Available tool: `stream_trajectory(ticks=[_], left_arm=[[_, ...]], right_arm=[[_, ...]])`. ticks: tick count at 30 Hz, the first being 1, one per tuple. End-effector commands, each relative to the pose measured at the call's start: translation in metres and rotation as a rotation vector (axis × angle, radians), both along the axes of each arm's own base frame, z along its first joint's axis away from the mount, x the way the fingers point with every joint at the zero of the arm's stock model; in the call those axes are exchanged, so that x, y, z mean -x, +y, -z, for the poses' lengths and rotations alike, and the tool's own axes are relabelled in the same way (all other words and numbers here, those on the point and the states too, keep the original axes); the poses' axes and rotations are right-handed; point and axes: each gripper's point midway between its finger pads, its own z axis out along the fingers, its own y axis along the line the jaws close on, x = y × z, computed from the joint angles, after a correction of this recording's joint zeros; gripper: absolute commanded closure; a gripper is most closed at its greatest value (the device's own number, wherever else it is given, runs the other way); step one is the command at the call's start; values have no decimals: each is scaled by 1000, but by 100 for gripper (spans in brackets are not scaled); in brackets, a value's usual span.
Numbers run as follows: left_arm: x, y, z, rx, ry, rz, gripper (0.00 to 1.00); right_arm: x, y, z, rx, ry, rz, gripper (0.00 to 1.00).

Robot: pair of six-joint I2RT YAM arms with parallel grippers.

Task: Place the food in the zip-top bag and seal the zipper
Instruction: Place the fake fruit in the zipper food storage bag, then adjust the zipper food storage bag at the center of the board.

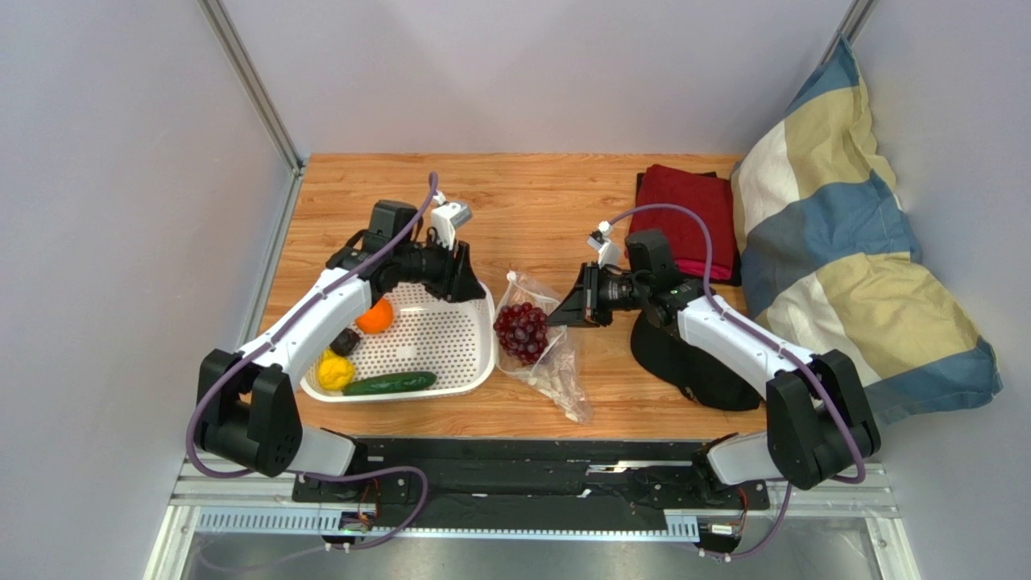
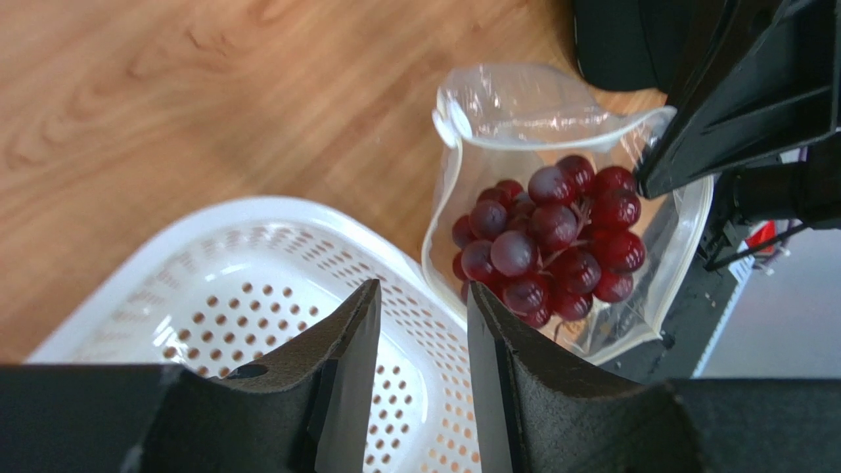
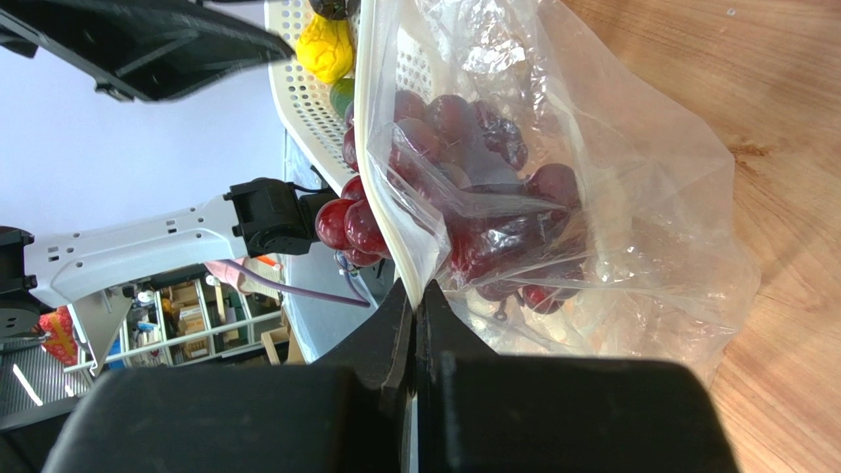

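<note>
Over the basket [image 1: 438, 342] corner, left jaws hang half-spread and empty, bagged grapes nearest them; right jaws pinch the bag [image 1: 560, 377] rim.

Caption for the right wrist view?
Right hand pinches the bag rim, grapes inside, basket beyond.

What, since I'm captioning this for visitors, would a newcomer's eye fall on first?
The dark red grape bunch sits inside the clear zip-top bag at the middle of the table, the bag's mouth edge pinched by the right gripper. Left of it, the white basket holds an orange, lemon and cucumber, with the left gripper open above its far corner. A big striped pillow leans at the right.
</note>
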Motion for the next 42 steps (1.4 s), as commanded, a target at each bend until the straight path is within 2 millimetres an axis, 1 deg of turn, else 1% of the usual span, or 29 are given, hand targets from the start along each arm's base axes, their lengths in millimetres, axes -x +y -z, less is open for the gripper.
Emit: stream_trajectory(ticks=[1, 4, 6, 7, 9, 10, 18, 19, 22, 23, 24, 25, 26, 27, 28, 29, 30, 31, 32, 33, 34, 35, 36, 37, 38, 39, 40, 41, 42], left_arm=[[-26, -15, -33, 61, -198, 72, 55], [-26, -23, -24, 53, -209, 142, 53], [-25, -30, -21, 48, -235, 194, 49], [-25, -32, -13, 35, -224, 209, 48], [-27, -34, -7, 22, -224, 220, 47], [-28, -36, 0, 15, -208, 226, 47], [-25, -53, 14, -1, -197, 274, 45], [-26, -53, 18, -6, -189, 274, 45], [-25, -56, 21, -9, -154, 268, 56], [-26, -58, 17, -6, -148, 269, 75], [-26, -58, 15, -10, -139, 268, 88], [-20, -54, 16, -34, -100, 262, 99], [-25, -53, 3, -40, -110, 252, 100], [-23, -51, -3, -56, -96, 244, 100], [-10, -42, -3, -97, -28, 246, 100], [-13, -41, -23, -102, -53, 254, 100], [-10, -37, -30, -127, -53, 262, 100], [1, -24, -29, -191, 5, 252, 100], [-1, -22, -47, -203, -22, 250, 100], [2, -18, -48, -230, -7, 263, 100], [17, -7, -48, -276, 73, 269, 100], [16, -6, -63, -280, 65, 264, 100], [20, -3, -62, -300, 105, 272, 100], [36, 3, -65, -319, 169, 296, 100], [37, 2, -76, -317, 159, 304, 100], [42, 4, -79, -322, 167, 313, 100], [51, 5, -85, -319, 187, 326, 100], [53, 4, -94, -304, 173, 327, 100], [58, 4, -101, -291, 165, 327, 100]], right_arm=[[1, 3, -16, -45, -65, -29, 100], [1, 3, -16, -49, -64, -34, 100], [1, 4, -18, -53, -68, -36, 100], [1, 4, -18, -54, -69, -37, 100], [1, 4, -19, -57, -68, -39, 100], [2, 4, -19, -59, -71, -40, 100], [3, 5, -20, -66, -67, -46, 100], [2, 4, -20, -67, -67, -44, 100], [2, 5, -20, -69, -65, -44, 100], [3, 5, -21, -69, -67, -46, 100], [2, 4, -21, -67, -63, -43, 100], [1, 3, -24, -67, -67, -39, 100], [0, 1, -26, -68, -64, -34, 100], [1, -1, -28, -70, -41, -29, 100], [-2, -7, -33, -79, -34, -11, 100], [-3, -10, -37, -88, -23, -5, 100], [2, -12, -39, -92, 5, -11, 100], [-1, -17, -47, -99, -9, -1, 100], [2, -17, -51, -99, -13, -10, 100], [6, -19, -49, -81, -9, -22, 100], [8, -19, -53, -80, -13, -29, 100], [9, -19, -52, -73, -10, -33, 100], [12, -21, -48, -53, 16, -34, 100], [11, -21, -49, -45, 6, -43, 100], [11, -21, -48, -39, 13, -48, 100], [14, -22, -46, -25, 35, -53, 100], [14, -23, -47, -17, 25, -59, 100], [12, -23, -58, -17, 0, -59, 100], [14, -24, -62, -10, -3, -59, 100]])
